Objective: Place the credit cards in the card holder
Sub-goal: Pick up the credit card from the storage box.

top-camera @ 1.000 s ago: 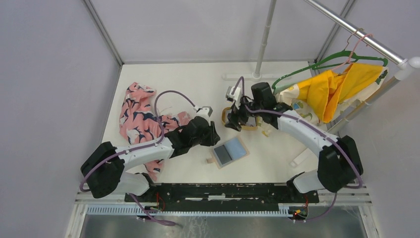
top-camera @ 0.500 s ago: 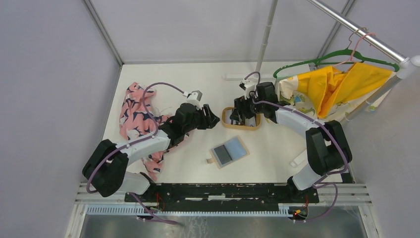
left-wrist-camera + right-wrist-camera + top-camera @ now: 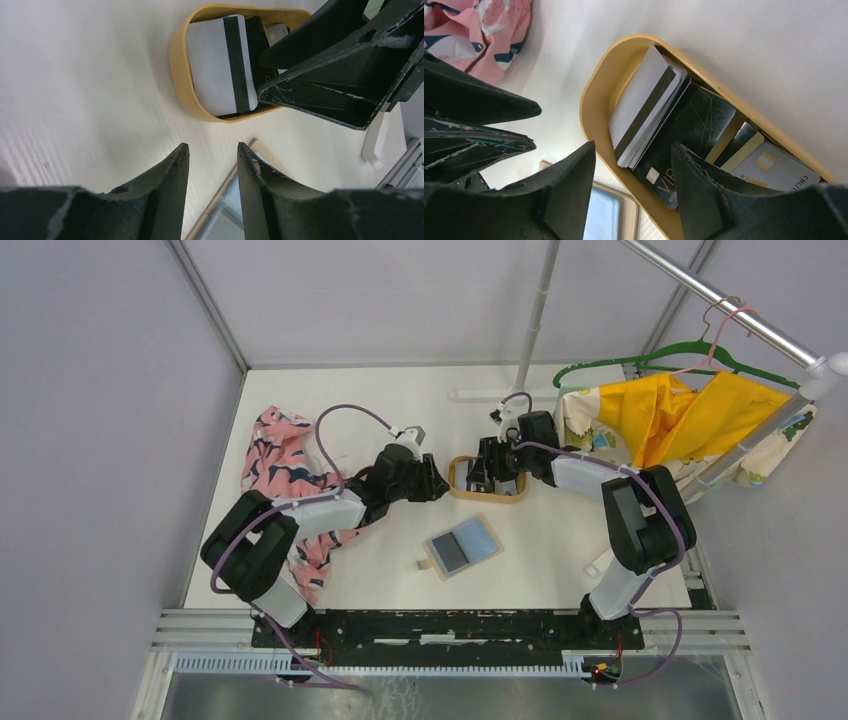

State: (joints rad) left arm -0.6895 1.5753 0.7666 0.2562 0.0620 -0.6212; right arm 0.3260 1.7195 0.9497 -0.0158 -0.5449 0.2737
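The credit cards [image 3: 644, 105] lie stacked in an oval wooden-rimmed tray [image 3: 596, 100]: a white one with a black stripe [image 3: 215, 60], a black one [image 3: 694, 130] and pale ones [image 3: 769, 167]. The card holder [image 3: 462, 546] lies open on the table nearer me, grey-blue panels up; its corner shows in the wrist views [image 3: 225, 210] [image 3: 614, 210]. My right gripper [image 3: 634, 147] is open and empty over the tray. My left gripper [image 3: 212, 150] is open and empty just left of the tray [image 3: 437, 485].
A pink patterned cloth [image 3: 285, 465] lies under my left arm. A yellow garment [image 3: 680, 415] on a green hanger hangs from the rail at the right. An upright pole [image 3: 530, 340] stands behind the tray. A small white piece [image 3: 605, 560] lies at the right.
The tray still lies flat on the table. My right gripper has settled over it, and my left gripper has moved up to the tray's left side. The hanging garment swung.
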